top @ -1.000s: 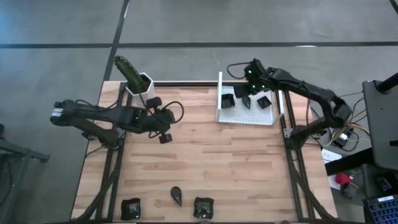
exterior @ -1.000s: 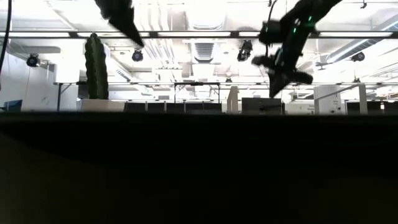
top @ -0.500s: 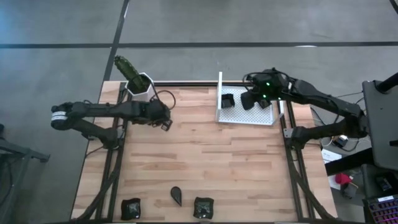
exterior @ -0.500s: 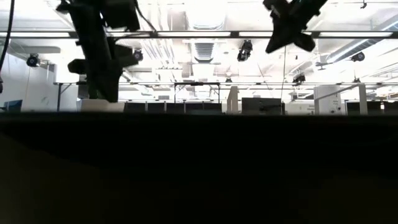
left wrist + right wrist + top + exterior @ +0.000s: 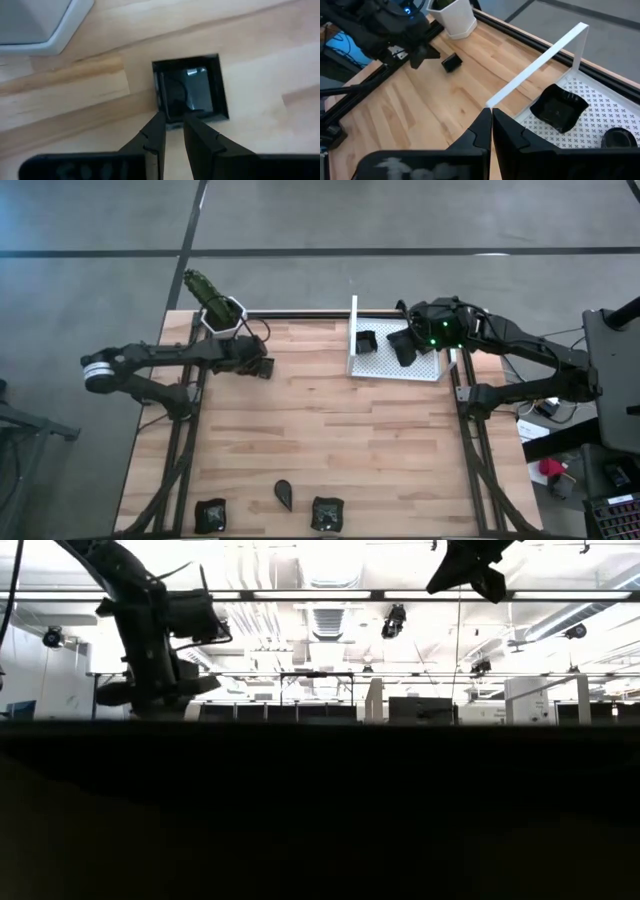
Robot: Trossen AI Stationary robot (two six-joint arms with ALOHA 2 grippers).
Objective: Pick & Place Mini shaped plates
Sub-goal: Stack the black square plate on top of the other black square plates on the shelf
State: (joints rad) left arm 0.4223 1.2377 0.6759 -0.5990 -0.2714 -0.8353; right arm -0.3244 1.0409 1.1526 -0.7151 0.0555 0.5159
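The left gripper [image 5: 262, 368] hangs low over the far left part of the wooden table [image 5: 330, 440], just beside the white hexagonal pot [image 5: 224, 316] with its green cactus [image 5: 203, 288]. Its fingers [image 5: 152, 137] stand only narrowly parted, their tips at the near edge of a small square dish [image 5: 190, 91], dark and glossy, that lies flat on the wood; whether they pinch the rim cannot be told. Across the table, the right gripper [image 5: 407, 345] is over the white perforated tray [image 5: 375, 363] at the far right, and its fingers [image 5: 481, 127] are pressed together with nothing between them. Two dishes show on the tray: a dark squarish dish [image 5: 558, 108] near the tray's upright white wall [image 5: 540, 65], and a rounder dark dish [image 5: 618, 138] partly cut off at the edge of the right wrist view. Three more mini plates lie well apart from both arms along the near edge of the table: a square plate [image 5: 210, 514] on the left, a teardrop-shaped plate [image 5: 285, 495] in the middle, and another square plate [image 5: 327, 512] just to its right. In the low view the table is a dark mass, with both arms silhouetted against a brightly lit room behind.
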